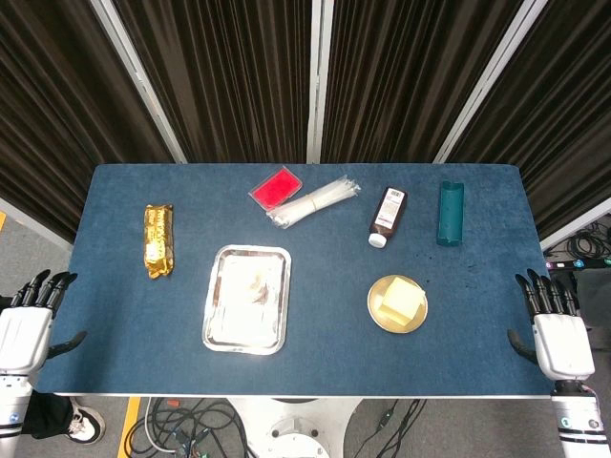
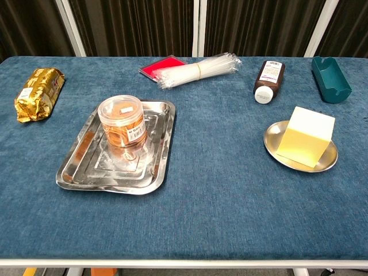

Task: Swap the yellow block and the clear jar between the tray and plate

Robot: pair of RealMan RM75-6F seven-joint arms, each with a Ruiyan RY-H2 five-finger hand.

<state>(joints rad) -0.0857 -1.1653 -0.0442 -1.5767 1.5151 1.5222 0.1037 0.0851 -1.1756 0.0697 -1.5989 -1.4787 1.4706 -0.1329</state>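
1. Off both short ends of the desk (image 1: 124, 353) we have our hands parked: the left hand (image 1: 27, 322) hangs beyond one edge, the right hand (image 1: 554, 324) beyond the other, both with fingers spread and nothing in them. Neither shows in the chest view.

2. Well inboard of our left hand, the clear jar (image 2: 122, 127) stands upright in the tray (image 2: 75, 164). Inboard of our right hand, and nearer to it, the yellow block (image 2: 306, 136) sits on the plate (image 2: 275, 133). Nothing swapped yet, we judge.

3. Risk one: the jar is tall, smooth and round. A grip set too high or off-centre could tip it, and the tray's glossy floor would let it skate.

4. Risk two: the block overhangs much of the small plate. A sideways nudge from our right hand could drag the plate along or flip its rim.

5. Risk three: each spot is taken, so one thing needs a stop on the bare cloth between the two. Crossing arms there invites a collision.

6. Beyond our right hand's reach line lies a brown bottle (image 2: 268, 81) on its side; a wide sweep could set it rolling.
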